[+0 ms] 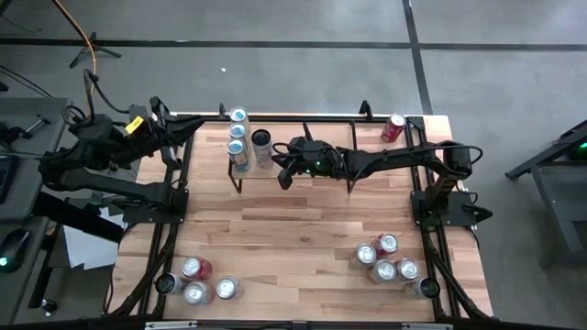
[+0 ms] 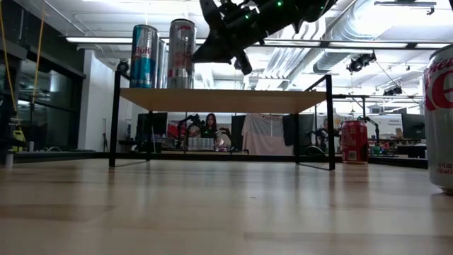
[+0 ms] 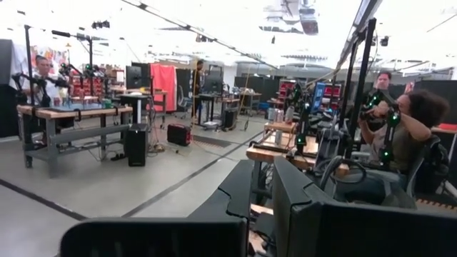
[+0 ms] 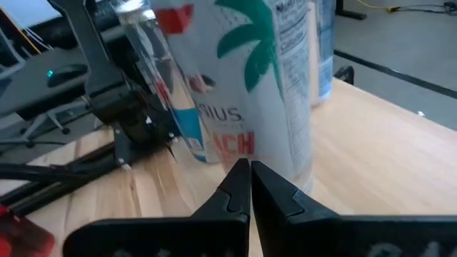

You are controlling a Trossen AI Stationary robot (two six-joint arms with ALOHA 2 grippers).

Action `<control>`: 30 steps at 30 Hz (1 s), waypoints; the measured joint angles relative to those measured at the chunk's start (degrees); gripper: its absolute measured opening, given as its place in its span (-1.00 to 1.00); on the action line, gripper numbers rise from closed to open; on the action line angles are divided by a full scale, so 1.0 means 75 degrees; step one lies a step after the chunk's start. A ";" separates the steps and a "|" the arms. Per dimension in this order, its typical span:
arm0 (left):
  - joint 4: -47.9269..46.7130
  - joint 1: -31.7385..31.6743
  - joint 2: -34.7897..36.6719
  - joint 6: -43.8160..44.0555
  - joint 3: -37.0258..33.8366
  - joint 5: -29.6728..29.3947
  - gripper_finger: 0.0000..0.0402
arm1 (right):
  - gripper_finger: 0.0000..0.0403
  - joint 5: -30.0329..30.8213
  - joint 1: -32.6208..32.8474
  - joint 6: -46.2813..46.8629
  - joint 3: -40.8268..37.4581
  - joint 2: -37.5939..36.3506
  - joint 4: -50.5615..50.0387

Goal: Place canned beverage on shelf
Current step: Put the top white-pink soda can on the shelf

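Note:
The shelf (image 2: 226, 100), a wood plank on black rod legs, stands at the table's far side. Several cans stand upright on its left end: a row of blue ones (image 1: 238, 137) and a white can with a green palm print (image 4: 264, 86), also seen beside the row (image 1: 262, 142). My right gripper (image 4: 250, 171) is shut, hovers over the shelf top (image 2: 237, 64) and points at the white can's lower wall from the right. My left gripper (image 1: 179, 137) is held high off the table's far left corner, away from the cans. My right gripper's shut fingertips (image 4: 239, 178) sit close in front of the white can's lower wall (image 4: 271, 153). I cannot tell whether they touch it. The can stands upright on the shelf plank (image 4: 371, 157).
A red can (image 1: 394, 126) is at the far right corner. Clusters of cans stand near the table's front left (image 1: 197, 280) and front right (image 1: 390, 261). One large silver can (image 2: 442, 113) is close to the low camera. People sit at desks in the room beyond.

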State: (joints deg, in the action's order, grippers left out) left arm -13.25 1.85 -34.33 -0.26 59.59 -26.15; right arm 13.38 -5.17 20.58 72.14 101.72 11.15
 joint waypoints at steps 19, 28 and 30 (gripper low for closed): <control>0.0202 0.0000 0.0000 -0.0059 0.0001 0.0000 -1.00 | -1.00 0.0150 -0.0437 -0.0819 0.0158 -0.0265 -0.0572; 0.0282 0.0003 0.0000 -0.0057 0.0000 0.0000 -1.00 | -1.00 -0.0357 -0.0510 -0.0746 0.0230 -0.0237 -0.0312; 0.0283 0.0001 0.0000 -0.0057 0.0000 0.0000 -1.00 | -1.00 -0.0356 -0.0474 -0.0739 0.0230 -0.0186 -0.0227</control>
State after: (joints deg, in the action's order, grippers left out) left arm -11.13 1.86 -34.33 -0.69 59.59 -26.15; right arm 10.71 -8.72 15.04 73.87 100.33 9.44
